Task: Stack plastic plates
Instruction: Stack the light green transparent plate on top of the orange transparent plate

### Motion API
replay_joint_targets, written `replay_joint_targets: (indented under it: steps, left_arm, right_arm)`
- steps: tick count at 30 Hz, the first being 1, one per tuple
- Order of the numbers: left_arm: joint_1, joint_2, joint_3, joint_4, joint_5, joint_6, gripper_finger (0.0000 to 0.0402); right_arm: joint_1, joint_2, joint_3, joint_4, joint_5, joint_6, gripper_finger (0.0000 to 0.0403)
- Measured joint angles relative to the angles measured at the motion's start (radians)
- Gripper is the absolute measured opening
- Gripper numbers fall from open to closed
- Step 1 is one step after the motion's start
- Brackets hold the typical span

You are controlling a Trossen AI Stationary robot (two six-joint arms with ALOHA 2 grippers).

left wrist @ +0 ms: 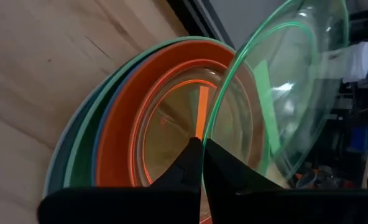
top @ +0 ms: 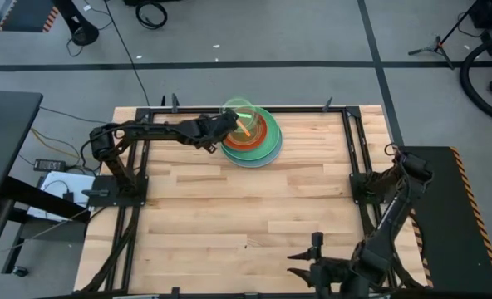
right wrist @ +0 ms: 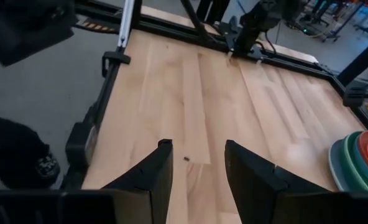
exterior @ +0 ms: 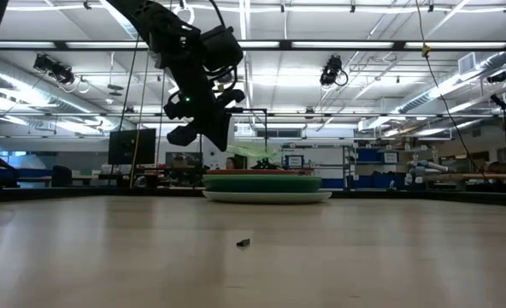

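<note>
The wooden table [top: 229,216] carries one stack of plastic plates [top: 258,148] near its far edge, a little toward the right arm's side of the middle, and everything else is placed here from that stack. Its lowest visible plate is a large light blue one [top: 248,161], with a light green plate [top: 272,124] and a dark green rim [left wrist: 69,168] showing above it; on these sits an orange-red plate [top: 250,141], and in the left wrist view a thin blue edge [left wrist: 97,158] shows just under that orange-red rim. A small translucent orange plate [left wrist: 165,134] lies in the hollow at the top of the stack. The left arm reaches across to the stack from its own side, and the left gripper [top: 227,124] sits above the stack's far-left side, its fingers [left wrist: 181,168] pressed together on the edge of a small translucent lime plate [left wrist: 289,81]. That plate is tilted up on edge over the far part of the stack, lifted clear of the orange plate. The right gripper [right wrist: 197,165] waits well away from the stack at the table's front edge, fingers apart over bare wood. A small dark speck [exterior: 244,243] lies on the table in front of the stack.
</note>
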State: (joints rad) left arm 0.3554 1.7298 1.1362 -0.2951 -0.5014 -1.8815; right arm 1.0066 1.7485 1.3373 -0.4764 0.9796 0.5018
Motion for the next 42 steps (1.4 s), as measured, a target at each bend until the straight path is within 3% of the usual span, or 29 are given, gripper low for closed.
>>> replay_joint_targets:
  steps: [5,13,27,42]
  left_arm:
    - [-0.009,0.0,0.0,-0.001,-0.013,0.001,0.0013]
    - [-0.035,0.0,0.0,-0.027,-0.045,-0.005,0.0013]
    - [-0.051,0.106,0.0,0.043,-0.017,-0.148,0.0013]
    - [-0.059,0.133,0.0,0.045,0.008,-0.143,0.0018]
  right_arm:
    - [0.035,0.0,0.0,-0.041,0.007,0.077,0.0152]
    - [0.067,0.0,0.0,-0.069,0.106,0.125,0.0152]
    - [0.066,0.0,0.0,-0.093,0.039,0.198,0.0152]
    - [0.065,0.0,0.0,-0.095,-0.001,0.213,0.0153]
